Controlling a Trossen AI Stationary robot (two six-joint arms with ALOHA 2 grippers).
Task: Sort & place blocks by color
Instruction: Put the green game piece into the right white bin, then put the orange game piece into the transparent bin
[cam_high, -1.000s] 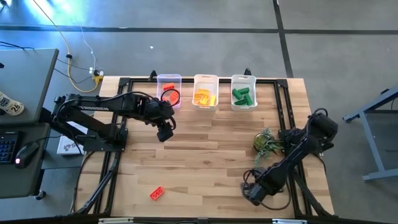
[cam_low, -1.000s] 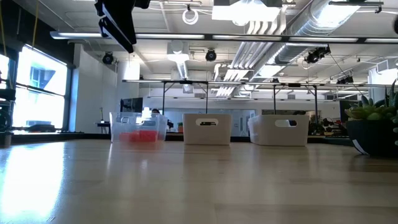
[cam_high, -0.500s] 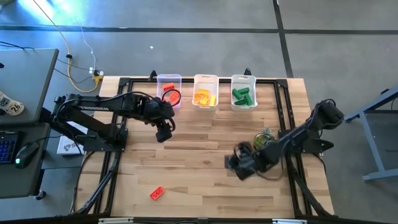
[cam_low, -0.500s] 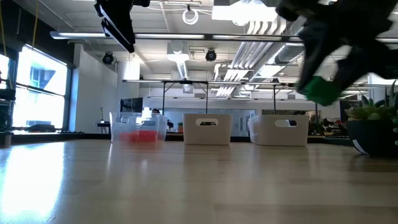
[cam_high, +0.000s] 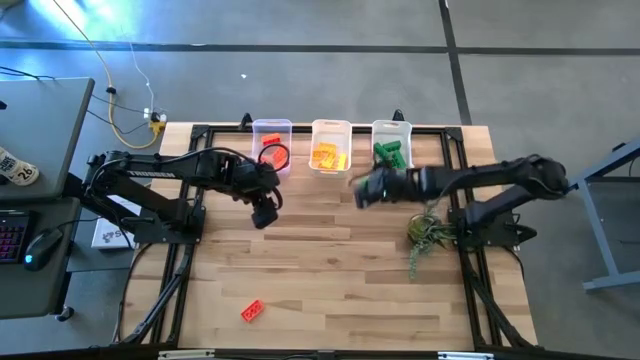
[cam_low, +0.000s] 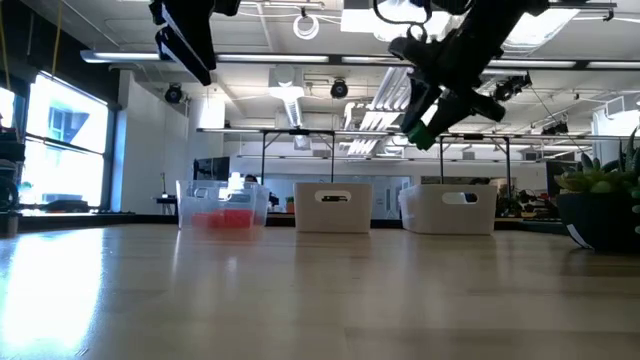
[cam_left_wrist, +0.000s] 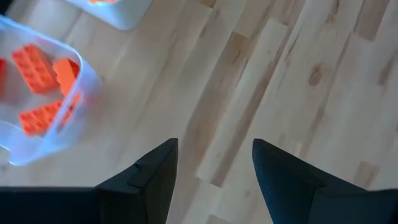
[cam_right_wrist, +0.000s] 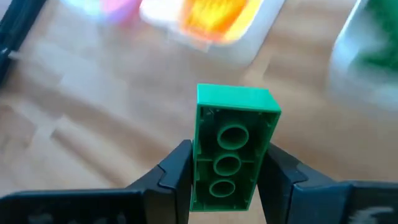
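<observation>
Nearest the front edge of the tabletop (cam_high: 330, 260), a single red block (cam_high: 253, 311) lies alone, well apart from both of my arms; my left arm is the nearer to it.

Farther in, my left gripper (cam_high: 263, 212) hangs above the bare wood just in front of the red bin (cam_high: 271, 132), its fingers parted with nothing between them. My right gripper (cam_high: 362, 188) is raised over the middle of the tabletop, clamped on a green block (cam_right_wrist: 233, 146). The block stands out past my fingertips, its long axis running in line with the fingers and its hollow underside facing my wrist camera.

At the far edge stand the three bins. The green bin (cam_high: 392, 127) lies just beyond my right gripper and slightly to its right, with the yellow bin (cam_high: 330, 127) beyond it to the left. I judge the coming move to be a short carry forward and rightward, so the green block drops among the green blocks (cam_high: 388, 153) and not the yellow ones.
</observation>
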